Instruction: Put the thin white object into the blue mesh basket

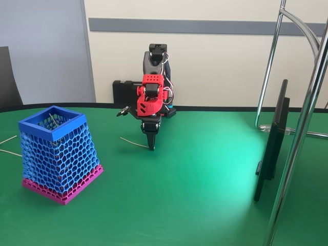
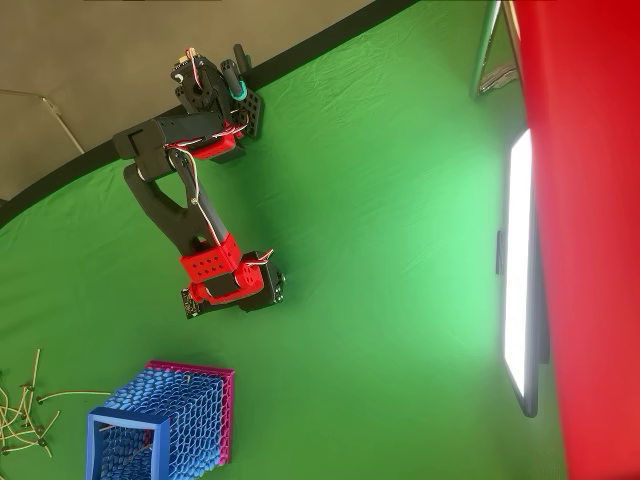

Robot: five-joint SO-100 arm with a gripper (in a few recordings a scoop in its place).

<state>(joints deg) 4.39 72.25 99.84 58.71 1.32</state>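
Fixed view first: the gripper (image 1: 151,146) points straight down and its tips reach the green tabletop (image 1: 205,174) near the middle of the scene, in front of the red and black arm (image 1: 151,97). The thin white object (image 1: 133,142) lies flat on the cloth just left of the tips, its right end meeting them; the fingers look drawn nearly together, yet I cannot tell whether they pinch that end or merely touch it. The blue mesh basket (image 1: 57,154) stands upright at the near left, well apart from the gripper, and a few pale sticks seem to show inside its open rim. More thin sticks (image 1: 7,146) lie at the left edge, beyond the basket. Overhead view next: the arm reaches out from its base, and its red wrist hides the fingertips, so the grip stays uncertain here too. The basket (image 2: 165,425) sits below the wrist in this picture, with a loose pile of sticks (image 2: 25,415) to its left. My reading is that the pick-up is in hand. The next move calls for a firm close on the stick, a clean lift, a swing left over the rim, and a release above the opening.
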